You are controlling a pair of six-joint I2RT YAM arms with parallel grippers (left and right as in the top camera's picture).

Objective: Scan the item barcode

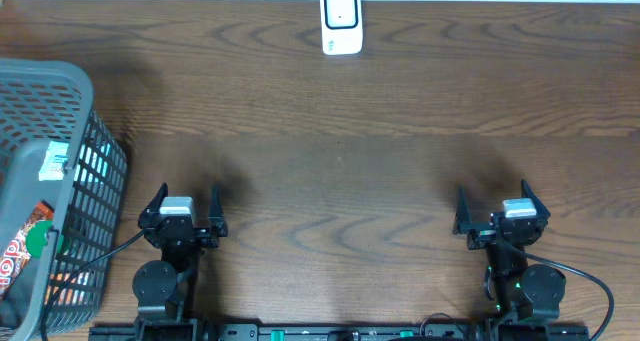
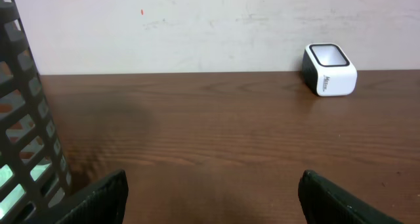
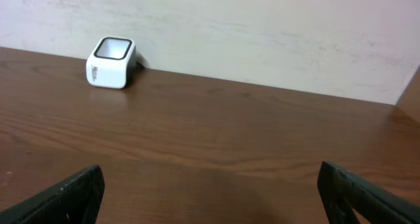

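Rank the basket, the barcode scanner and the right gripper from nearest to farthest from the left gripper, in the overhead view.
1. Grey basket, just left of the left gripper.
2. Barcode scanner, at the far edge, centre.
3. Right gripper, across on the right.

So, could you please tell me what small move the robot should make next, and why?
Probably swing the left gripper toward the basket to fetch an item. It and the right gripper are both open and empty, the packets lie in the basket beside the left arm, and nothing is in front of the scanner yet.
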